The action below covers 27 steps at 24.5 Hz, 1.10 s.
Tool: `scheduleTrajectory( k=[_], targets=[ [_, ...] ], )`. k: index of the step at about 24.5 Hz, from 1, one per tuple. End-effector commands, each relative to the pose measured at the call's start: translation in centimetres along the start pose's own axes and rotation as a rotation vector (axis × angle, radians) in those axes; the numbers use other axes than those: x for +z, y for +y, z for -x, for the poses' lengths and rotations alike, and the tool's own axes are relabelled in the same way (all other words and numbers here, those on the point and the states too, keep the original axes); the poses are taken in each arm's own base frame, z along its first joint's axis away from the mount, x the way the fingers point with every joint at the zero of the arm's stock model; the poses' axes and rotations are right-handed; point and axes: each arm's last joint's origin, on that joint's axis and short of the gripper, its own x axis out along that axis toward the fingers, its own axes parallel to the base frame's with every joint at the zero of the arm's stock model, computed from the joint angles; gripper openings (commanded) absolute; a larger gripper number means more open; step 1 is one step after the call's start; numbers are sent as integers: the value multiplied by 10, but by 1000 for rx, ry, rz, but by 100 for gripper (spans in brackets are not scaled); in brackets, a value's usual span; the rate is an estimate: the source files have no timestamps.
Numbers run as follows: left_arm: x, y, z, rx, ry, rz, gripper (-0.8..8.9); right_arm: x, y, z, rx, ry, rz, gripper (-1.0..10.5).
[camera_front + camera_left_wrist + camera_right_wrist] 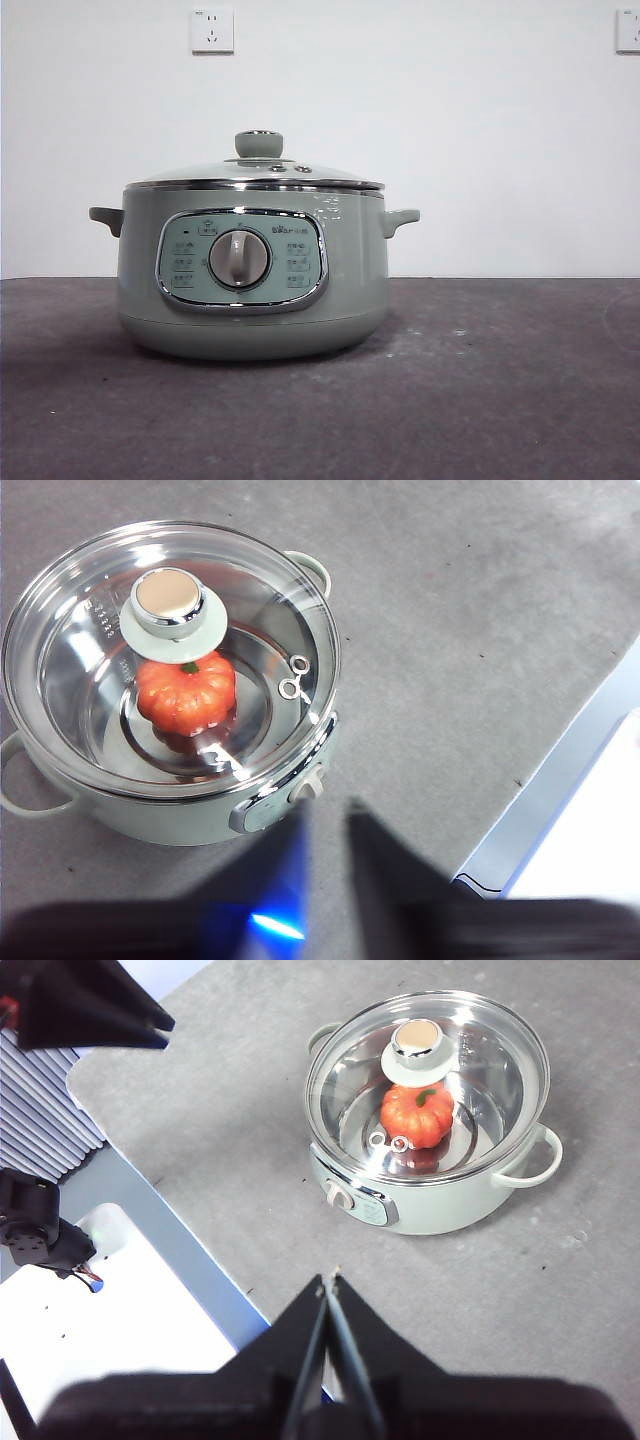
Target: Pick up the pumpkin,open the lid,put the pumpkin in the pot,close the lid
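Observation:
The sage-green pot (250, 300) stands on the grey table with its dial facing the front camera. The glass lid (255, 175) sits closed on the pot, knob up. Through the lid the orange pumpkin (185, 692) lies on the pot's floor, also seen in the right wrist view (417, 1115). My left gripper (327, 815) hovers high off the pot's panel side, jaws slightly apart and empty. My right gripper (330, 1280) is high and farther from the pot (430, 1110), jaws together and empty. Neither gripper shows in the front view.
The table's edge (540, 810) runs close to the pot's front side, with a white surface beyond it (120, 1310). The other arm's dark tip (90, 1005) shows in the right wrist view. Wall sockets (212, 30) are behind the pot.

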Motion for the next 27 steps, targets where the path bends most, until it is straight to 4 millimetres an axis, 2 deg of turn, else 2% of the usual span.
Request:
scheduleTrajectory(
  k=[1, 10, 13, 17, 19, 21, 23, 27],
  targets=[
    [-1, 0, -2, -3, 9, 5, -4, -2, 1, 2, -2, 11, -14, 1],
    [-1, 0, -2, -2, 7, 3, -4, -5, 2, 9, -2, -8, -10, 1],
    [7, 4, 0, 39, -75, -25, -4, -7, 2, 12, -2, -16, -8, 1],
    [11, 24, 29, 235, -307, -9, -4, -9, 3, 16, -2, -29, -6, 1],
    [0, 31, 42, 334, -460, -17, -4, -10, 4, 18, -1, -35, -4, 1],
    [-23, 36, 42, 417, -586, -34, -4, -11, 4, 21, -1, -42, -2, 1],
    [-54, 41, 33, 513, -666, -45, -4, -13, 5, 25, -1, -54, 0, 1],
    [-101, 44, 11, 632, -691, -18, -4, -16, 6, 30, -1, -67, 3, 1]
  ],
)
